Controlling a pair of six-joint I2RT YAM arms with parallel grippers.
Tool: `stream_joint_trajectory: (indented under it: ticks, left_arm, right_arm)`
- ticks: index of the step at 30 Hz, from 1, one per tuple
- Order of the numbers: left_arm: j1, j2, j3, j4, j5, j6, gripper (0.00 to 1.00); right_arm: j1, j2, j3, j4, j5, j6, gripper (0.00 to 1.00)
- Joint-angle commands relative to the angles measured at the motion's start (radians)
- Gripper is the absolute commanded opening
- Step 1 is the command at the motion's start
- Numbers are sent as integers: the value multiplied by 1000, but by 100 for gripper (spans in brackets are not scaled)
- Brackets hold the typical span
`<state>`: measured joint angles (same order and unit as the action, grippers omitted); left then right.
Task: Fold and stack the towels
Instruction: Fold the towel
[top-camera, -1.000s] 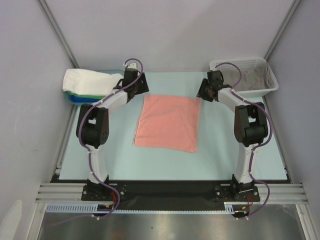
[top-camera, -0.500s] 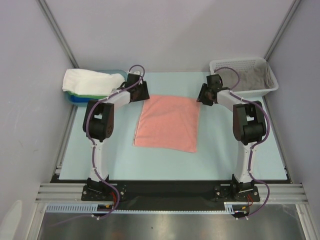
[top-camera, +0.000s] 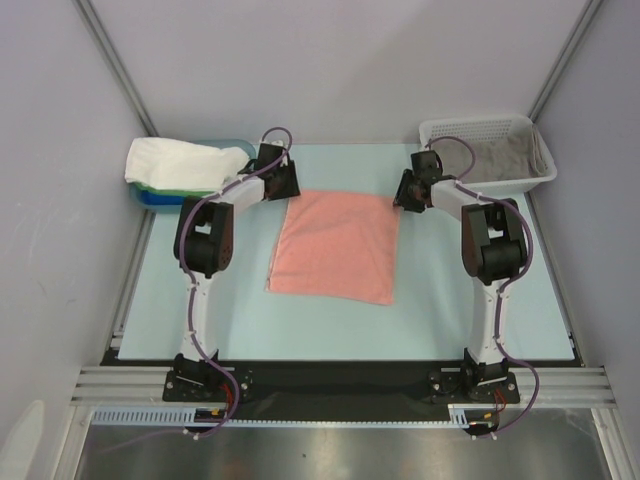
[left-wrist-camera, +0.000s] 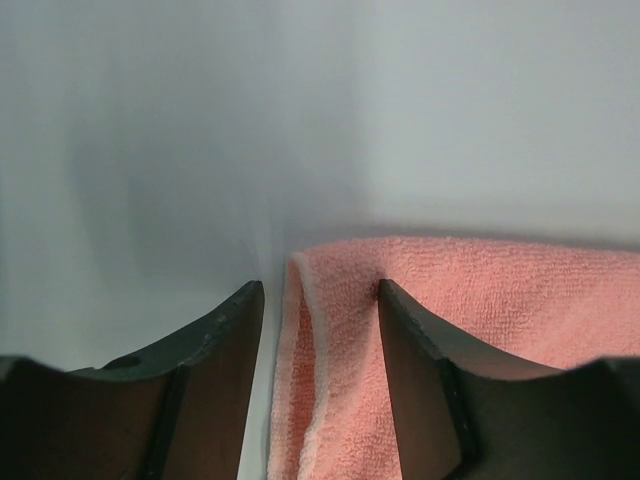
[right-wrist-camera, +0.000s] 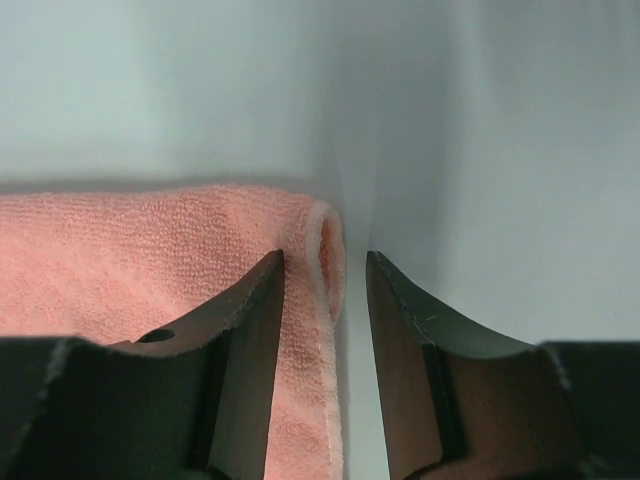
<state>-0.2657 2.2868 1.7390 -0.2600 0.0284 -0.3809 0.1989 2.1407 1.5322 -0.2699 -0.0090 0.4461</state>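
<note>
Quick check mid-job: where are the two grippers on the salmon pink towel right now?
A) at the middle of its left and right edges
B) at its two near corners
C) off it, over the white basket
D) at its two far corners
D: the left gripper is at the far-left corner of the salmon pink towel and the right gripper is at its far-right corner. In each wrist view, the open fingers straddle the hem.

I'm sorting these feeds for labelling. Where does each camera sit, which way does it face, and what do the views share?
Top external: above and behind, looking down on the table; left arm and right arm show whole.
Left wrist: on the left arm, looking along the left pincer at the salmon towel, far left corner.
Right wrist: on the right arm, looking along the right pincer at the far right corner.
Shared: all three show the salmon towel.
</note>
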Motion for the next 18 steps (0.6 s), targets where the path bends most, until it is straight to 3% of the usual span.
stream_joint_trajectory:
  ticks: [1, 18]
  left_arm:
    - [6, 20, 56, -31, -7, 22, 55]
    - [6, 59, 93, -53, -4, 20, 43]
  right_arm:
    - [0, 28, 48, 6, 9, -20, 44]
    - [22, 84, 121, -23, 69, -53, 40]
